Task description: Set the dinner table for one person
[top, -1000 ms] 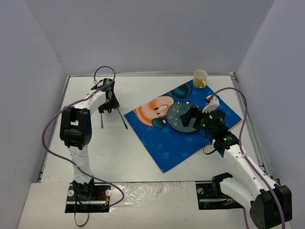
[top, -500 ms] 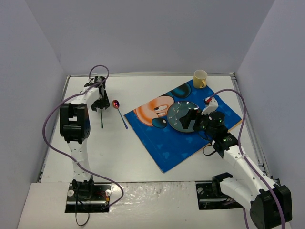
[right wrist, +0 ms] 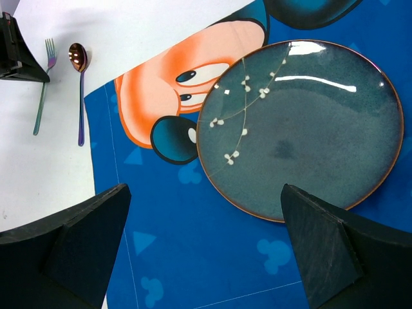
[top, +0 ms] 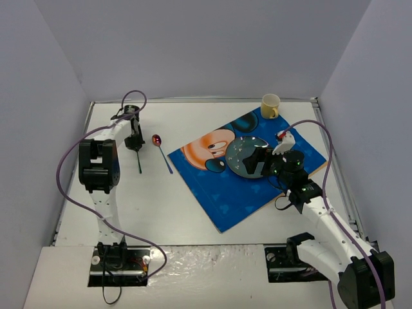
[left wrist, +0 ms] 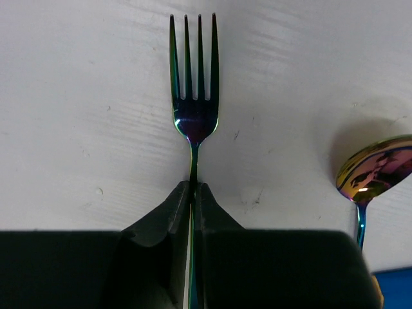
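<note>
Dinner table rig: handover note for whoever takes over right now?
The left gripper is shut on the fork near its neck, over the dinner table left of the placemat.
The right gripper is open above the plate, holding nothing.
Done: plate on placemat.
Left, probably: fork and spoon, both off the mat, go beside the plate; the yellow mug stands at the mat's far corner.

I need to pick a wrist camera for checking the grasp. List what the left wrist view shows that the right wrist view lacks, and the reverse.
Only the left wrist view: a close view of the left end effector shut on the fork just below its neck.
Only the right wrist view: the plate lying on the mouse picture, with the right end effector open above it.
Both: fork, spoon, white dinner table and some of the blue placemat.
</note>
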Controlling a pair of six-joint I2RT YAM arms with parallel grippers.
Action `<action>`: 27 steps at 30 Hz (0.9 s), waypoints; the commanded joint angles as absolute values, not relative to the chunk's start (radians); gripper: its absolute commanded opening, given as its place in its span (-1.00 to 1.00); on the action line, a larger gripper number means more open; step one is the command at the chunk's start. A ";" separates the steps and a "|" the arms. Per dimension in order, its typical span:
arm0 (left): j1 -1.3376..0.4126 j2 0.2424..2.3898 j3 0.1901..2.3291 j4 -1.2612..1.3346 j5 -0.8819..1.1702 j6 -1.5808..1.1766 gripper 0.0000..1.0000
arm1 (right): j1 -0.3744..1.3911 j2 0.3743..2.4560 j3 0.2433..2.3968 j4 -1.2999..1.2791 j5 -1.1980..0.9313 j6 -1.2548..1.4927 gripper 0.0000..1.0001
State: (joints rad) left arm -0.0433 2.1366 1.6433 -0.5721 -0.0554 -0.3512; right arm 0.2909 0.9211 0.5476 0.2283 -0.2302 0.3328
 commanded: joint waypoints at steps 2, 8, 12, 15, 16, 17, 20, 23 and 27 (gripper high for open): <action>-0.034 2.008 1.565 -0.597 -0.044 -0.402 -1.00 | 0.298 0.904 0.577 0.301 -0.247 0.313 1.00; -0.084 1.787 1.482 -0.657 -0.029 -0.643 -1.00 | 0.298 0.837 0.605 0.254 -0.244 0.314 1.00; -0.224 1.670 1.420 -0.629 -0.065 -0.815 -1.00 | 0.298 0.798 0.630 0.222 -0.245 0.308 1.00; -0.394 1.621 1.410 -0.632 -0.106 -0.977 -1.00 | 0.298 0.755 0.646 0.203 -0.247 0.307 1.00; -0.438 1.620 1.411 -0.631 -0.110 -1.018 -1.00 | 0.298 0.747 0.650 0.197 -0.247 0.307 1.00; -0.475 1.623 1.415 -0.630 -0.118 -1.054 -1.00 | 0.299 0.741 0.653 0.189 -0.247 0.307 1.00; -0.593 1.645 1.424 -0.612 -0.174 -1.177 -1.00 | 0.298 0.716 0.661 0.167 -0.247 0.307 1.00; -0.675 1.697 1.447 -0.613 -0.215 -1.290 -1.00 | 0.298 0.690 0.666 0.147 -0.248 0.308 1.00; -0.755 1.761 1.485 -0.607 -0.248 -1.381 -1.00 | 0.298 0.660 0.667 0.125 -0.245 0.308 1.00</action>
